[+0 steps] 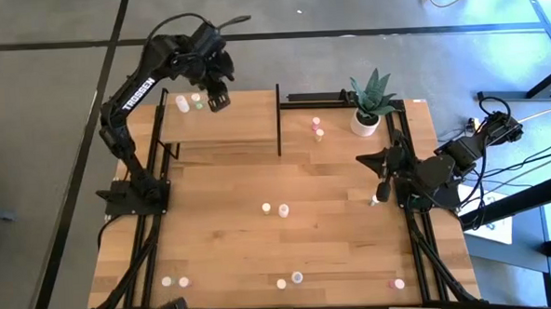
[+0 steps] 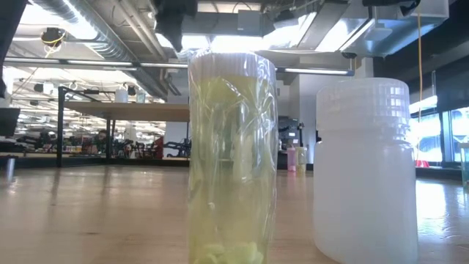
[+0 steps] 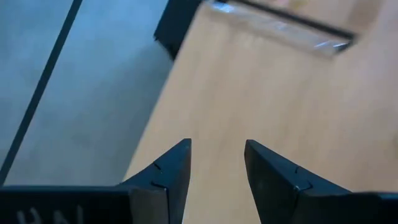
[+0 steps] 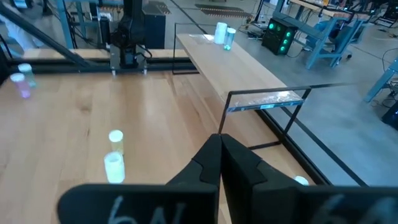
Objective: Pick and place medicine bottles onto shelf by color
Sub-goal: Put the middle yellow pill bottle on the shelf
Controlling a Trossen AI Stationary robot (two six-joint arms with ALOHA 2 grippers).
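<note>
Now we see the left gripper (image 1: 219, 102) over the shelf (image 1: 246, 128), fingers parted and holding nothing.
Two bottles (image 1: 188, 101) stand on the shelf just beside it; two more (image 1: 317, 127) sit near the plant (image 1: 370, 102); others lie scattered across the table (image 1: 223, 222); the right gripper (image 1: 380, 195) waits at the table's right edge, fingers closed and empty.

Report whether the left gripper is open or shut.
Open: the left gripper shows a clear gap between its fingers, nothing held, above the shelf.
</note>
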